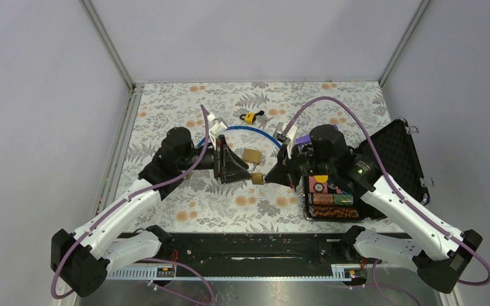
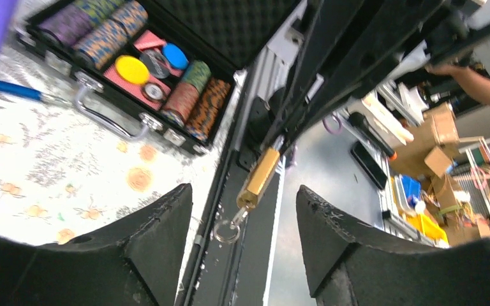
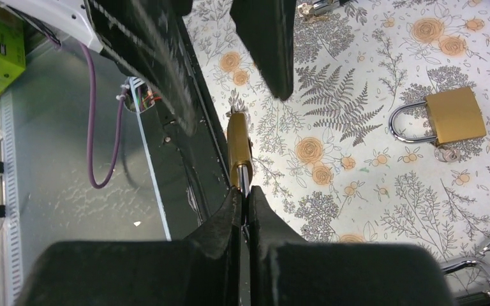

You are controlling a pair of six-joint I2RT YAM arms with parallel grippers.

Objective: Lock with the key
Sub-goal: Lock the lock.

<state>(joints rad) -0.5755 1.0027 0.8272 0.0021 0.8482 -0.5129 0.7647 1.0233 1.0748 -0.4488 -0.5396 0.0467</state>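
The right pincer (image 3: 245,195) is clamped tight on the steel shackle of a small rectangular brass padlock (image 3: 238,145), holding it in the air between the two arms, above the near part of the floral-patterned desk (image 1: 185,115). From the lock's lower end hangs a small silver key (image 2: 237,218) with a thin wire ring (image 2: 227,232) – it looks seated in the keyway, though the view is too small to be sure. The left pincer (image 2: 244,191) is open, its two black fingers standing either side of that key end and touching nothing.

The main risk, as I judge it, is the grip on the key. The key is small and the ring dangles loose, so a closing pincer could catch the ring rather than the flat of the key, or nudge the key sideways and pull it out.

The second risk is the turn itself. The lock is held only by its thin shackle, so a twist at the key could spin the body in the right pincer's grip or work it free – dropping it towards the desk or the black rail at the near edge. Whether the shackle is pushed fully home cannot be told; if not, the turn locks nothing.

A second, larger brass padlock (image 3: 453,115) lies flat on the desk well apart from this.
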